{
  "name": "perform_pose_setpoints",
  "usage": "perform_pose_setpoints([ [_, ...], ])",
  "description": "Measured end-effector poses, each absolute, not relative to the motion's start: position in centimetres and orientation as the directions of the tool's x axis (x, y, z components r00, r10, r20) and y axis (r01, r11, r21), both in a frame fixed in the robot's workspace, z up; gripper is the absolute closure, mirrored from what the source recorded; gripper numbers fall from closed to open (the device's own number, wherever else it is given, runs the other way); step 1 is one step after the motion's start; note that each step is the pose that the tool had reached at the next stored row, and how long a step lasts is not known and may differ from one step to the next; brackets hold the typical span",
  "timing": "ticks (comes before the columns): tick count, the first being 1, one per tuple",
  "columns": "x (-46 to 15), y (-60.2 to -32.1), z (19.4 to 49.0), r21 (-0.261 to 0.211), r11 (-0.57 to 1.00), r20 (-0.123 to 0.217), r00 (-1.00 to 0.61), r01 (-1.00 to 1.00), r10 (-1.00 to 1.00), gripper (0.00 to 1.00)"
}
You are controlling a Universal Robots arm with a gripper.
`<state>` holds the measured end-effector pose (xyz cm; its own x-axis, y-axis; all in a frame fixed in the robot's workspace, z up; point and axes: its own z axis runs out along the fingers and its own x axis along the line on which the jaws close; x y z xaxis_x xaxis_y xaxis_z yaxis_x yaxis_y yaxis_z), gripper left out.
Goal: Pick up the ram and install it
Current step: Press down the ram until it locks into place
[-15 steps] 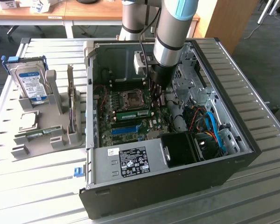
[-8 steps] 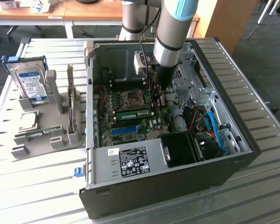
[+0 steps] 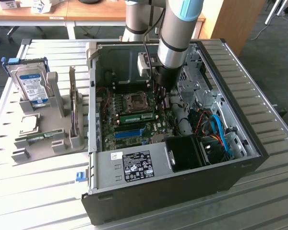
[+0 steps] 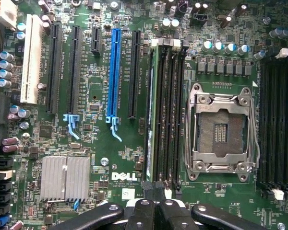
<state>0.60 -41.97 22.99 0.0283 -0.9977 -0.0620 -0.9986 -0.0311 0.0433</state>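
The ram (image 4: 150, 115) is a thin green stick standing on edge in the memory slot beside the bare processor socket (image 4: 223, 129). In the exterior view the ram (image 3: 137, 116) lies across the motherboard inside the open computer case (image 3: 240, 129). My gripper (image 4: 154, 211) hangs over one end of that slot, its black fingers (image 4: 141, 213) pressed together with nothing visible between them. Seen from outside, the gripper (image 3: 161, 96) reaches down into the case at the ram's end toward the exterior view's right.
Parallel dark slots and a blue slot strip (image 4: 114, 76) run alongside the ram, with a finned heatsink (image 4: 65, 177) nearby. Cables (image 3: 216, 129) and a drive cage crowd the case's right. Outside, a grey holder (image 3: 55, 108) carries a hard drive (image 3: 31, 84) and another green stick (image 3: 41, 137).
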Motion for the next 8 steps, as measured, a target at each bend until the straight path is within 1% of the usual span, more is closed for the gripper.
perform_pose_setpoints([
  [8,0.59,-41.96,22.85,0.043,-0.031,-0.062,0.028,-0.999,-0.998,0.89],
])
